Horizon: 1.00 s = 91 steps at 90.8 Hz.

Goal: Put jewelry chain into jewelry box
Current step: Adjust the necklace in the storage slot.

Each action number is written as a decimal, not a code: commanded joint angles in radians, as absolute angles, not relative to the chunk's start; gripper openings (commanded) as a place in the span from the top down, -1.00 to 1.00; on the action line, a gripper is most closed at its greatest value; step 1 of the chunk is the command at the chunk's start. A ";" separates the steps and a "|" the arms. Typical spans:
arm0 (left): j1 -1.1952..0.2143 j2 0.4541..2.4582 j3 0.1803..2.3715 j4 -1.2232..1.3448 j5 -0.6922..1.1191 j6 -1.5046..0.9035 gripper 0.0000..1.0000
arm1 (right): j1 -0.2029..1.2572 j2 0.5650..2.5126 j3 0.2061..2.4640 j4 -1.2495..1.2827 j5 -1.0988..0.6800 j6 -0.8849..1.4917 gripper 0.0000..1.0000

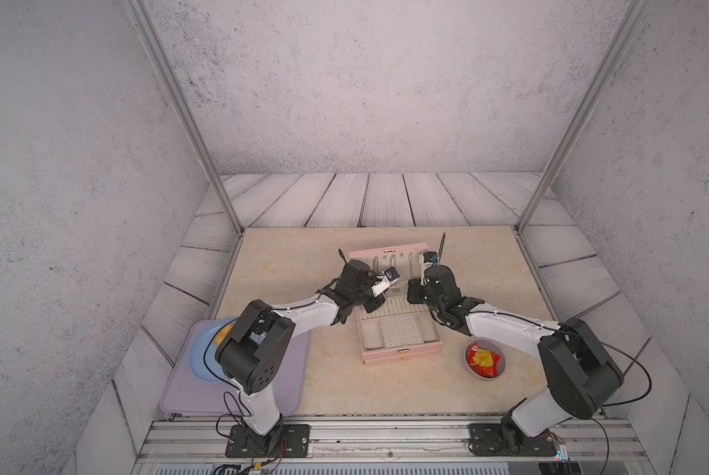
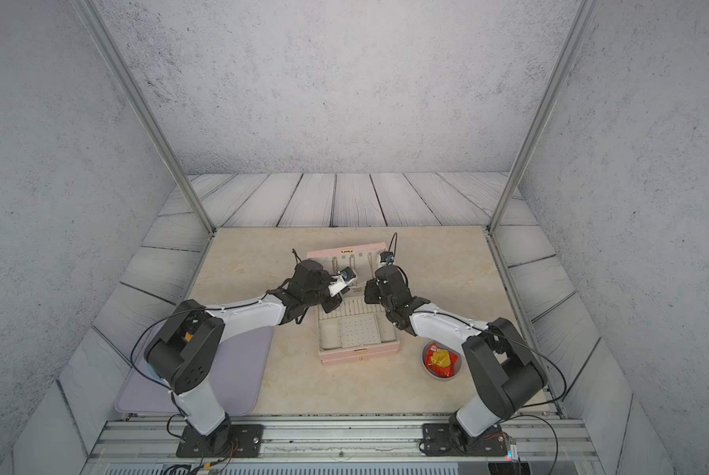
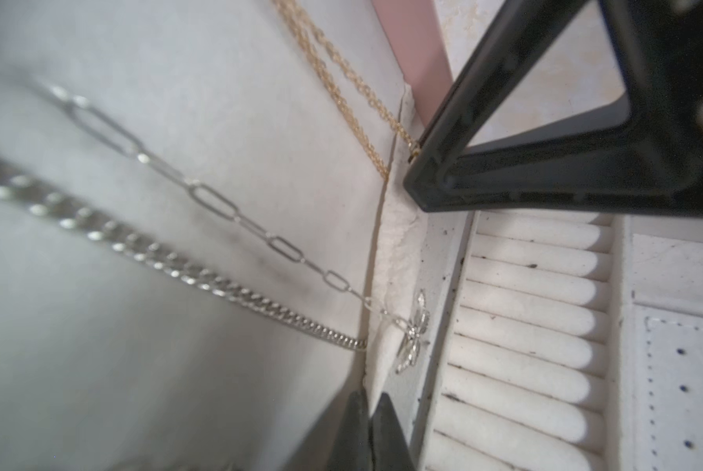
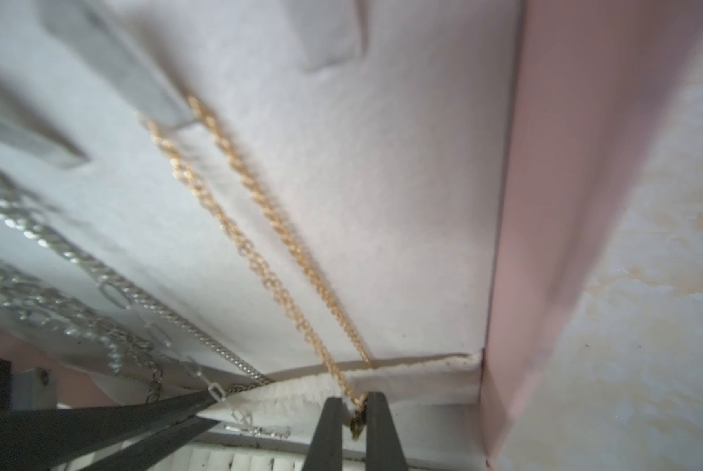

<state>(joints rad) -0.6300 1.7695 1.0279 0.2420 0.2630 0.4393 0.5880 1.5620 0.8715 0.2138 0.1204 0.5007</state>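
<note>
Gold tail of jewelry chain (image 4: 260,261) in pinch of right hand (image 4: 354,403); left hand (image 3: 371,394) pressed together.

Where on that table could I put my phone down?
Bare table lies left of the jewelry box, beyond the purple mat; another patch runs along the front edge between mat and snack bowl. Crowded: the open lid, where the left gripper sits and the right gripper has the jewelry chain between its jaws.
</note>
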 commanded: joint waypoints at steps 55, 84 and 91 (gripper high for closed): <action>-0.617 1.733 1.071 0.308 0.228 0.385 1.00 | 0.578 1.610 0.876 0.202 0.052 0.497 0.90; -0.617 1.730 1.073 0.308 0.218 0.371 0.92 | 0.574 1.570 0.856 0.196 0.096 0.491 0.42; -0.617 1.727 1.072 0.306 0.217 0.368 0.85 | 0.572 1.547 0.842 0.197 0.112 0.490 0.33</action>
